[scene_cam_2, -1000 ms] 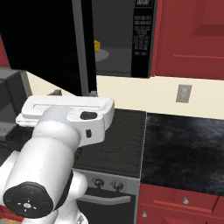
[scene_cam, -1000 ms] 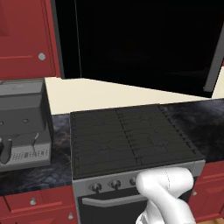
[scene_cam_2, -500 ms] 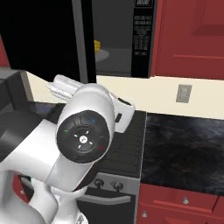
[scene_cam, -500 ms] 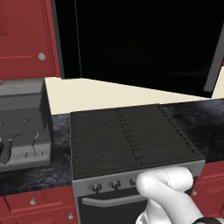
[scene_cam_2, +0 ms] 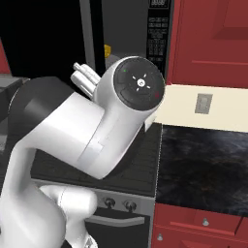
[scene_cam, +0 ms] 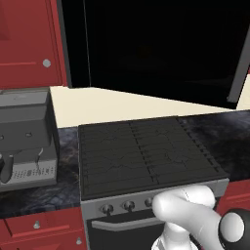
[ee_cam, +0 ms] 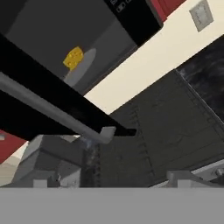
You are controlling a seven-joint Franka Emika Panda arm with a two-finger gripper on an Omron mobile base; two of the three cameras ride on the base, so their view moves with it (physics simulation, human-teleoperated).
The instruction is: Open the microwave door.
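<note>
Just ahead of the gripper's camera, the microwave door [ee_cam: 39, 103] stands swung open, a rigid glossy panel best taken by its long grey bar handle [ee_cam: 52, 111], while the jaws, probably spread wide, hold nothing.

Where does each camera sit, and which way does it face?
Left base view: behind the arm's left, facing the stove top and the swung-open microwave door; white arm at lower right.
Right base view: behind its right, facing the microwave; arm fills the left.
Hand view: on the hand, rolled, facing the door handle.
All share the stove top.
</note>
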